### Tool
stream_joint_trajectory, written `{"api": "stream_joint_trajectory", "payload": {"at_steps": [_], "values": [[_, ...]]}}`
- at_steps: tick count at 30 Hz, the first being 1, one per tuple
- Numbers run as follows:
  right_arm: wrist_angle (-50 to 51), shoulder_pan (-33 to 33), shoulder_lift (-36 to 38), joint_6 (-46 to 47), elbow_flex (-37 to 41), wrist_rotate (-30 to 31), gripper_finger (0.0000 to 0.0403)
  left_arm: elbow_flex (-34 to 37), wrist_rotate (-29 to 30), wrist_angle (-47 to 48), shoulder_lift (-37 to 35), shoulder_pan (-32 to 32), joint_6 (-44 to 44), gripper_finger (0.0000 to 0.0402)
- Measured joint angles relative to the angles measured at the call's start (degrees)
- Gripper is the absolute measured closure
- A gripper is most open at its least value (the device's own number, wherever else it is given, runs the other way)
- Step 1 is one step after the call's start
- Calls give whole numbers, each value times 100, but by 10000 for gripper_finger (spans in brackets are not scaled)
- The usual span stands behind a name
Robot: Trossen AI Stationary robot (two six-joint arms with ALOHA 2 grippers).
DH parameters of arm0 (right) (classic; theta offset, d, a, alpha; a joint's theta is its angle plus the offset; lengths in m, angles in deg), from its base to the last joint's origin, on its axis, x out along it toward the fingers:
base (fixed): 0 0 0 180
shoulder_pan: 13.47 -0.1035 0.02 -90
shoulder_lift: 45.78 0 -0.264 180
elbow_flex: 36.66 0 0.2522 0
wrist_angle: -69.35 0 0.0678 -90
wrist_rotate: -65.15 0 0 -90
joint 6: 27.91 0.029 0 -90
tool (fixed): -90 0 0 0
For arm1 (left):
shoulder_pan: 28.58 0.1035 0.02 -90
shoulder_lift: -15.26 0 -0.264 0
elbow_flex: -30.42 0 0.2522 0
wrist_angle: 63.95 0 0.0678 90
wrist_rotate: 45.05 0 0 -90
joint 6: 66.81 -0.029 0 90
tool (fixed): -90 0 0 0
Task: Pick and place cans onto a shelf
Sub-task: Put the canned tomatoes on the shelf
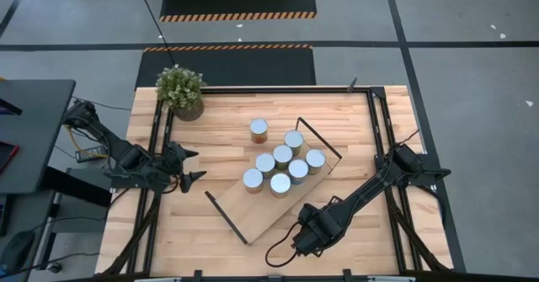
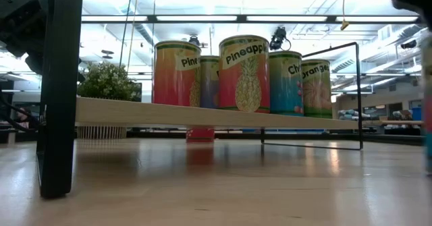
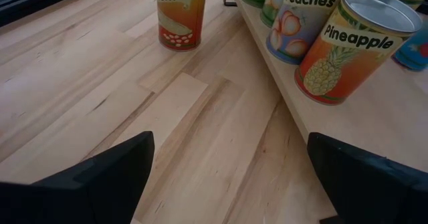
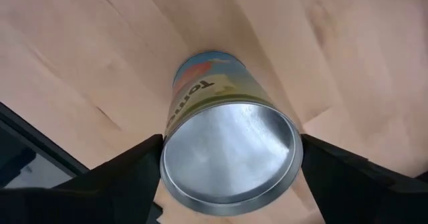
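The shelf (image 1: 253, 215), a light-wood board with black wire end frames, lies slanted at the table's middle. Several cans (image 1: 283, 156) stand upright on it; the low view shows them in a row (image 2: 244, 74). One Corn can (image 1: 258, 130) stands on the tabletop beyond the shelf and also shows in the left wrist view (image 3: 180, 13). My right gripper (image 1: 301, 238) is near the table's front edge, beside the shelf's near end, shut on a Tomato can (image 4: 231, 150). My left gripper (image 1: 195, 166) is open and empty, left of the shelf; in its wrist view (image 3: 227, 184) it points at the cans. My right gripper pinches the Tomato can between its two fingers, one finger (image 4: 130, 177) on each side of the can's wall just below the top rim (image 4: 167, 144). The fingers come from above, pointing down. The can is upright, silvery top up. I cannot tell whether its base is on the table.
A potted green plant (image 1: 180, 88) stands at the table's far left corner. Black rails (image 1: 379, 139) run along the table's left and right sides. Bare tabletop (image 1: 202, 223) lies left of the shelf's near end. In the low view the shelf's wire frame (image 2: 57, 91) stands close.
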Motion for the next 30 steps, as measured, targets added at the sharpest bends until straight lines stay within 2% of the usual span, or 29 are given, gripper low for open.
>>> {"api": "stream_joint_trajectory", "payload": {"at_steps": [10, 15, 24, 30], "values": [[61, 273, 2, -563, -480, 387, 69, 0, 0, 1, -2, 0, 0, 2], [-263, 471, 8, -800, -687, 769, 69, 0, 0, 2, -2, -1, 0, 2], [-1260, 750, 10, -1399, -699, 755, 69, 0, 0, 2, 0, -1, 0, 2], [-1263, 823, -27, -1619, -1004, 806, 70, 0, 0, 4, 0, 1, -2, 2]]}}
